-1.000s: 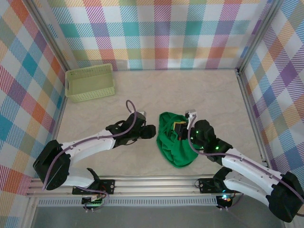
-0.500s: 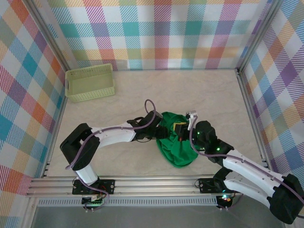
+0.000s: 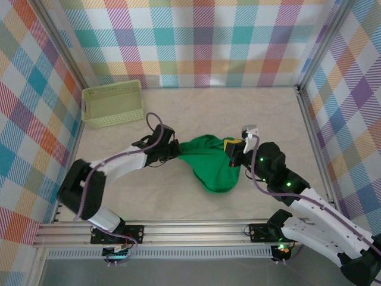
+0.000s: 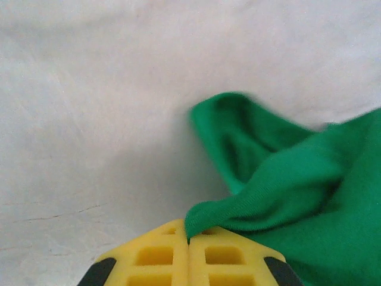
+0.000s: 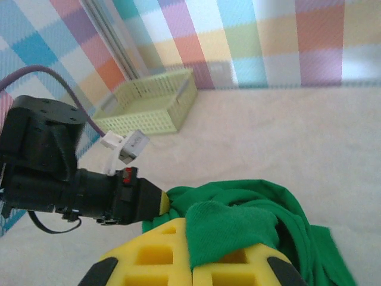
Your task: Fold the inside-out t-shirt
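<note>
Top camera looks down; close wrist cameras share the t-shirt (image 4: 309, 196).

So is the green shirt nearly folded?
Not nearly. Done: the left end effector and right end effector each pinch an edge of the bright green wrinkly fabric t-shirt. In hand: it stretches bunched between them. Left: spreading it flat and every fold.

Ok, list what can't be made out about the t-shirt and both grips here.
- Top external: the t-shirt is bunched, so its own folds hide sleeves, collar and seams.
- Left wrist: the left gripper is cut off by the bottom edge; the t-shirt runs off the right edge.
- Right wrist: cloth drapes over the right gripper, hiding how much it pinches; the basket is blurred.
</note>
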### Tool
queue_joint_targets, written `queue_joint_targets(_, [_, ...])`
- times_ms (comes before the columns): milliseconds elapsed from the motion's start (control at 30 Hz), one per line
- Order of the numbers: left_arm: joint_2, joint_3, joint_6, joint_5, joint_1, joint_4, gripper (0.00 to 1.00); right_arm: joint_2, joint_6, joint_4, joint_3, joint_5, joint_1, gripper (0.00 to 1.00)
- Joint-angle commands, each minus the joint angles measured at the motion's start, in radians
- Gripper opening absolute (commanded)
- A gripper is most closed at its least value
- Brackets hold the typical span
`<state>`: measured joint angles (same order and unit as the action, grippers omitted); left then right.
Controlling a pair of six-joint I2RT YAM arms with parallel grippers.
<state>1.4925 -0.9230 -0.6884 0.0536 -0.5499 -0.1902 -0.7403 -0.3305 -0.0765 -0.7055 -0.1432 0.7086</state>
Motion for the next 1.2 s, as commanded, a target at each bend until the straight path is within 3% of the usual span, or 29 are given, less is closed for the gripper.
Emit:
queue_joint_targets(0, [-0.141,0.058,0.002,-0.088,0.089,-0.08,0.0,0.064,0.046,0.031,-0.039,-0.012,-0.008,0.0])
queue_joint_targets(133, [-0.238,0.154,0.002,-0.034,0.084,-0.017,0.0,0.086,-0.015,0.047,0.078,0.012,-0.009,0.0])
queue_joint_targets(400, [-0.157,0.246,0.026,-0.093,-0.062,-0.039,0.0,-0.087,-0.264,0.037,0.348,0.139,-0.005,0.0])
queue_joint_targets(433, [-0.151,0.262,0.02,-0.095,-0.068,-0.025,0.0,-0.105,-0.268,-0.005,0.342,0.134,-0.004,0.07])
queue_joint_targets(500, [-0.142,0.282,0.018,-0.098,-0.075,-0.007,0.0,-0.122,-0.255,-0.117,0.297,0.094,-0.004,0.26])
queue_joint_targets(567, [-0.142,0.292,0.02,-0.1,-0.085,0.007,0.0,-0.125,-0.216,-0.215,0.233,0.061,-0.006,0.4])
queue_joint_targets(700, [-0.149,0.289,0.037,-0.1,-0.118,0.032,0.0,-0.175,-0.129,-0.356,0.057,0.014,-0.007,0.56])
queue_joint_targets(900, [-0.158,0.26,0.054,-0.134,-0.177,0.036,0.0,-0.419,-0.064,-0.476,-0.17,0.007,-0.006,0.62])
queue_joint_targets(1167, [-0.176,0.265,0.055,-0.147,-0.182,0.035,0.0,-0.699,-0.044,-0.564,-0.379,0.057,-0.006,0.51])
